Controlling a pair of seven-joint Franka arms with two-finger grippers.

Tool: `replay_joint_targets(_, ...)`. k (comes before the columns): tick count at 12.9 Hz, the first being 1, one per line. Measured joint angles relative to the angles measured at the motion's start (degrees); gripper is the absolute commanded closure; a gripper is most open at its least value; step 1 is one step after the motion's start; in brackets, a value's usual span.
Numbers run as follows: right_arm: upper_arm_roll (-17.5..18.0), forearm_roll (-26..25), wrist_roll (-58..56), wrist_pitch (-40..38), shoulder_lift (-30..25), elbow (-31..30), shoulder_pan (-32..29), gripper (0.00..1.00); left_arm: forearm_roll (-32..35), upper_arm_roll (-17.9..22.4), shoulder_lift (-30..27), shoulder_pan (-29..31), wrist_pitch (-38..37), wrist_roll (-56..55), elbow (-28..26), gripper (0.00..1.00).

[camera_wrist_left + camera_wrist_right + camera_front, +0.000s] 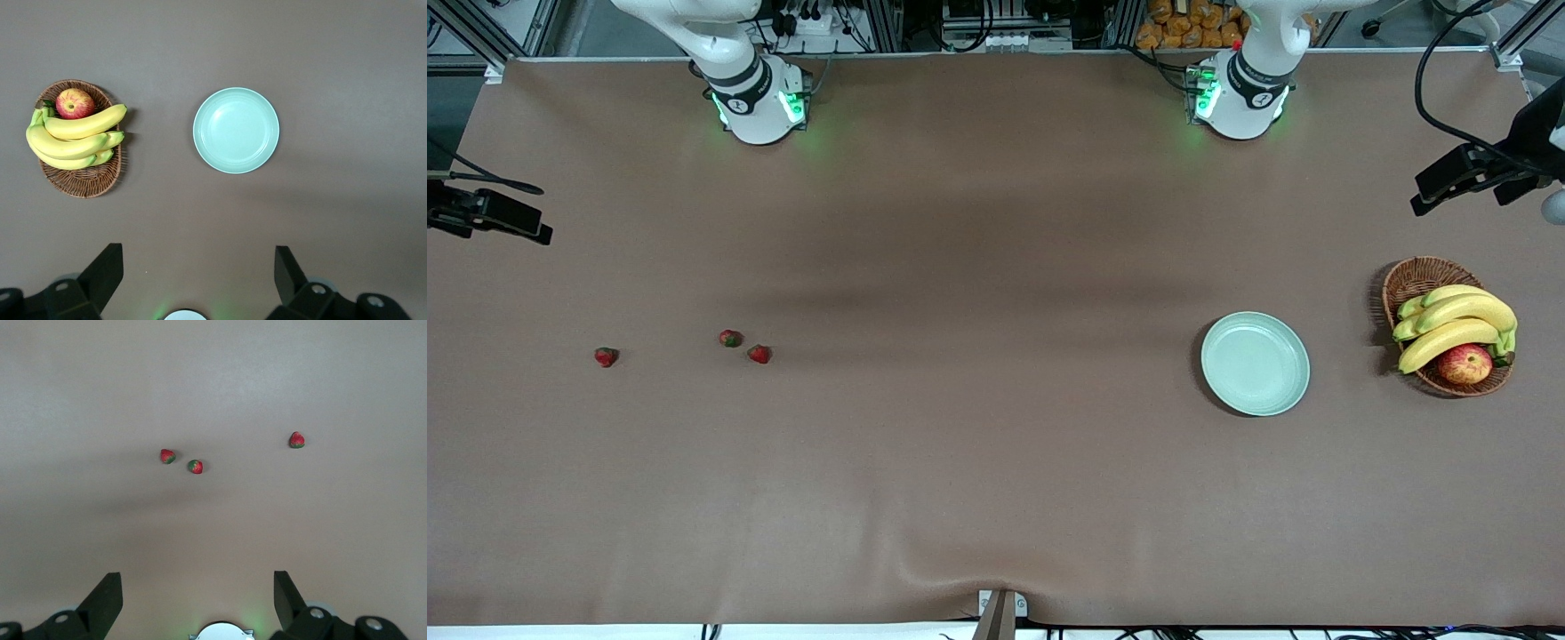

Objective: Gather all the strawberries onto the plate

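While both grippers, left gripper [198, 277] and right gripper [198, 597], hang spread and empty, I note three strawberries [195, 466] at twelve o'clock of the right fingers; plate [1255, 363] well apart.

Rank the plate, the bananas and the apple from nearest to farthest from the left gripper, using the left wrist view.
From the left gripper, open above the table:
1. Plate, on the bare table.
2. Bananas, in the basket.
3. Apple, in the basket too, past the bananas.
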Motion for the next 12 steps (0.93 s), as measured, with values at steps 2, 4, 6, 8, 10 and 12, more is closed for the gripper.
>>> replay_joint_targets(2, 0.0, 0.0, 0.0, -0.1, 0.0, 0.0, 0.0, 0.0, 0.0, 0.0, 0.1, -0.2, 0.0, 0.0, 0.0, 0.0)
replay_joint_targets(4, 0.0, 0.0, 0.0, -1.1, 0.0, 0.0, 0.0, 0.0, 0.0, 0.0, 0.1, -0.2, 0.0, 0.0, 0.0, 0.0)
replay_joint_targets(6, 0.0, 0.0, 0.1, -1.4, 0.0, 0.0, 0.0, 0.0, 0.3, 0.0, 0.1, -0.2, 0.0, 0.0, 0.0, 0.0)
replay_joint_targets(8, 0.0, 0.0, 0.1, -1.4, 0.0, 0.0, 0.0, 0.0, 0.5, 0.0, 0.1, -0.2, 0.0, 1.0, 0.0, 0.0)
replay_joint_targets(10, -0.2, -0.1, 0.1, -1.1, 0.0, 0.0, 0.0, 0.0, 0.5, -0.1, 0.1, -0.2, -0.5, 1.5, -0.1, 0.0)
replay_joint_targets(12, -1.0, -0.2, 0.1, 2.2, 0.7, -0.6, -0.2, 0.0, 0.5, -0.1, 0.2, -0.2, -0.8, 1.5, -0.6, 0.0)
